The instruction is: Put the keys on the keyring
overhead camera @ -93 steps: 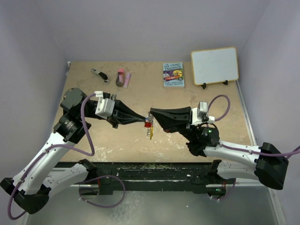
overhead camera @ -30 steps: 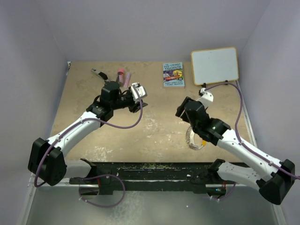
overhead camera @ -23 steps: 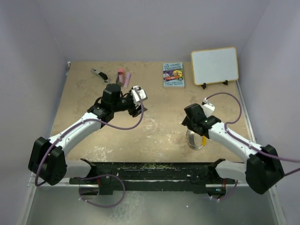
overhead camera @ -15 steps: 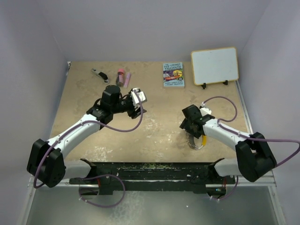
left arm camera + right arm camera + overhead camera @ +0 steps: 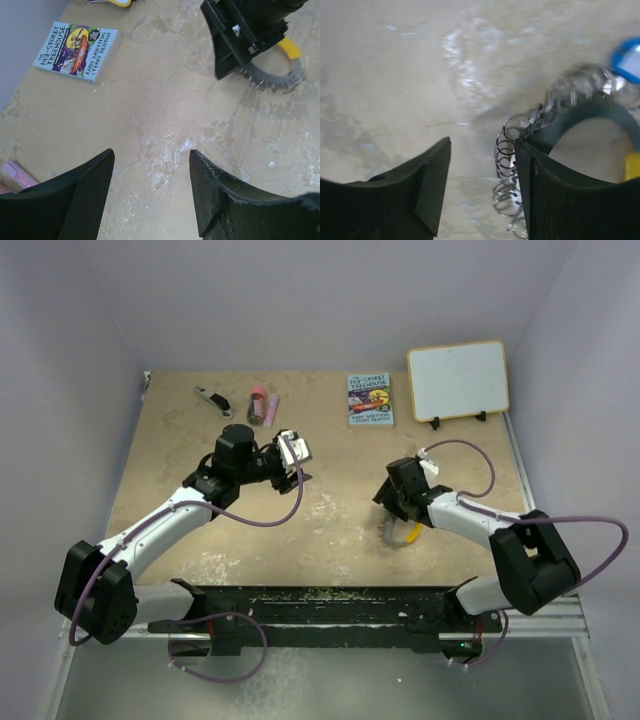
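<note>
The keyring [image 5: 397, 534], a hoop of silvery coil with an orange-yellow part, lies on the tan table right of centre. My right gripper [image 5: 388, 512] is low over its left side, jaws open. In the right wrist view the coil [image 5: 509, 167] lies against the inner face of the right finger [image 5: 555, 195], and the wide gap [image 5: 482, 145] to the other finger is bare. A blue key [image 5: 627, 59] shows blurred at the far edge of the ring. My left gripper [image 5: 298, 472] hovers open over bare table [image 5: 150, 155]. It looks toward the keyring [image 5: 277, 80] and holds nothing.
A small book [image 5: 370, 400] and a whiteboard [image 5: 458, 380] stand at the back. A dark red tube [image 5: 258, 405] and a black-and-silver tool [image 5: 212, 398] lie back left. The book [image 5: 77, 47] also shows in the left wrist view. Purple walls enclose the table.
My right gripper has moved right and down, and the keyring has shifted right with it. The left arm has also come down.
</note>
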### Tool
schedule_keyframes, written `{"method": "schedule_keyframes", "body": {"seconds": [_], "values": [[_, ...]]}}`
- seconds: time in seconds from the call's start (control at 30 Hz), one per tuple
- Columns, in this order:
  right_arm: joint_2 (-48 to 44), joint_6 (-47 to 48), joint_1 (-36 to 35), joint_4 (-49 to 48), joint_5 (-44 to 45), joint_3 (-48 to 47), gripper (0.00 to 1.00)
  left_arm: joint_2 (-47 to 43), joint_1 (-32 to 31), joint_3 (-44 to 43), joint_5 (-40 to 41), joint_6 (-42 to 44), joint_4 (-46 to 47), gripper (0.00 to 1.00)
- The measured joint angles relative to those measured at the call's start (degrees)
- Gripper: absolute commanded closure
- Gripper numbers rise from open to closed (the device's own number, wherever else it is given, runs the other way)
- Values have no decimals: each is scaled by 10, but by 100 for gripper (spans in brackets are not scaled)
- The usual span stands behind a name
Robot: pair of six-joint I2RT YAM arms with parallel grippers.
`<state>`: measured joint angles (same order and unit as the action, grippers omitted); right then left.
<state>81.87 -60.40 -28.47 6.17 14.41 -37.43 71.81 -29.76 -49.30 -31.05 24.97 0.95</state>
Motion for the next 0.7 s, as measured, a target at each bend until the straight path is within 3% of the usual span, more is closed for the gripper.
{"method": "schedule_keyframes", "body": {"seconds": [0.2,0.37,0.4,0.43,0.5,0.53,0.6,0.7], "values": [[87,4,-28,-118,-74,-57,44,-2,0,2,9,7,0,35],[127,15,-82,-79,-113,-129,42,-2,0,2,15,12,0,34],[124,19,-88,-63,-115,-140,41,-2,0,2,16,11,0,28],[118,22,-90,-49,-117,-149,38,-2,0,2,16,11,0,17],[89,30,-90,-18,-120,-158,26,-4,0,2,20,5,2,4],[67,36,-88,-4,-119,-158,21,-6,0,2,24,-2,5,2],[23,50,-86,21,-103,-159,0,-7,2,2,37,-18,16,2],[-48,83,-87,48,-34,-170,0,-10,12,2,69,-51,43,2]]}}
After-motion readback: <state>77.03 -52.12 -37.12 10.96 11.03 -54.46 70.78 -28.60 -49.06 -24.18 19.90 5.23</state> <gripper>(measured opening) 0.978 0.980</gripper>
